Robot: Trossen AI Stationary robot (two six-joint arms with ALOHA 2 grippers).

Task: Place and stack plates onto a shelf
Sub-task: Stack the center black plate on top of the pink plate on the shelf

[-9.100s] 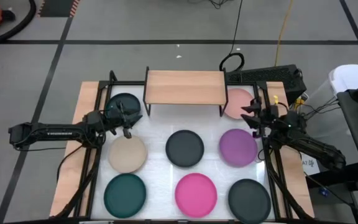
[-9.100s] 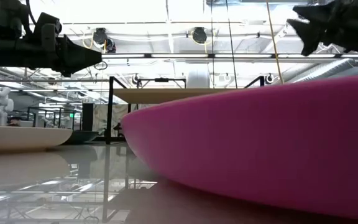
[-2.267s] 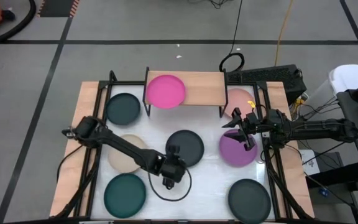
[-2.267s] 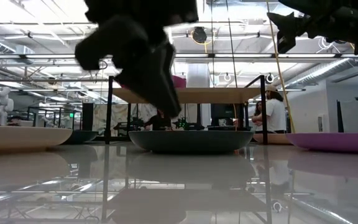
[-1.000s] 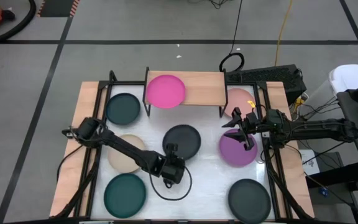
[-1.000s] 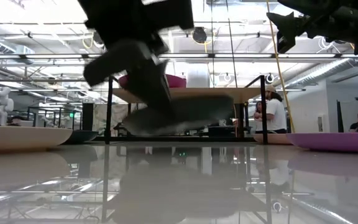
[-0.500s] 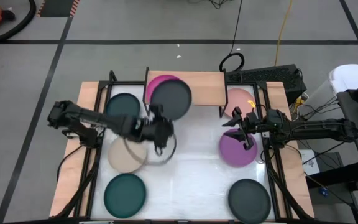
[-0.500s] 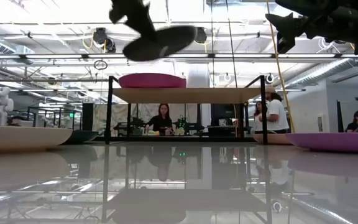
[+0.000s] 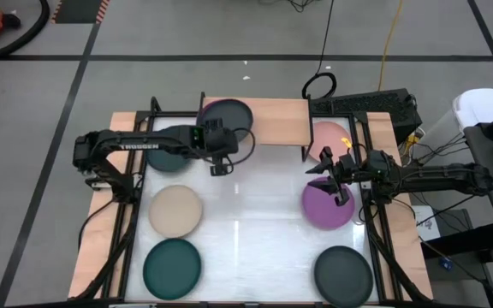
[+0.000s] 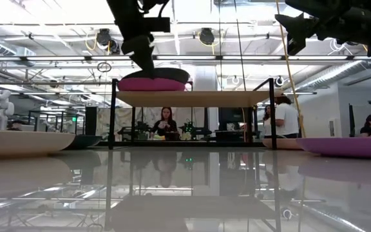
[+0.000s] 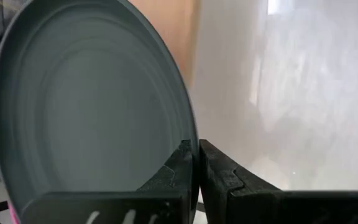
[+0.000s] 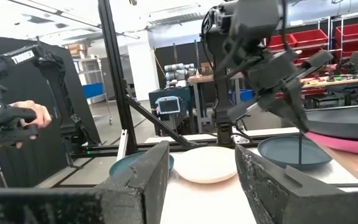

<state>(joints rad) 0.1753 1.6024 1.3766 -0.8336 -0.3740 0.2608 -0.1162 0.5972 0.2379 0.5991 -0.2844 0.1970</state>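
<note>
The left claw [image 9: 219, 147] is closed on the rim of a charcoal plate [image 9: 226, 120] and holds it over the left end of the shelf [image 9: 276, 120], which stands at the middle of the far edge of the tabletop [image 9: 255, 239]. In the low view this charcoal plate [image 10: 166, 75] lies flat, directly on top of the hot pink plate [image 10: 148, 84] that sits on the shelf board [image 10: 192, 96], and the left claw [image 10: 142, 55] comes down to it from above. In the left wrist view the two dark fingers [image 11: 219, 177] are pressed close together with the edge of the charcoal plate [image 11: 92, 118] between them, and a small strip of hot pink shows under the plate. The right claw [image 9: 335, 175] hangs near the right edge of the tabletop, above the far side of the purple plate [image 9: 325, 208]; its fingers [image 12: 263, 177] are spread apart and nothing is between them. The pale pink plate [image 9: 323, 137] lies near the far right corner, just beside the shelf. A dark teal plate [image 9: 168, 147] lies near the far left corner, partly under the left arm. The beige plate [image 9: 175, 210] is by the left edge, another dark teal plate [image 9: 172, 267] is in the near left corner, and a second charcoal plate [image 9: 343, 270] is in the near right corner.
</note>
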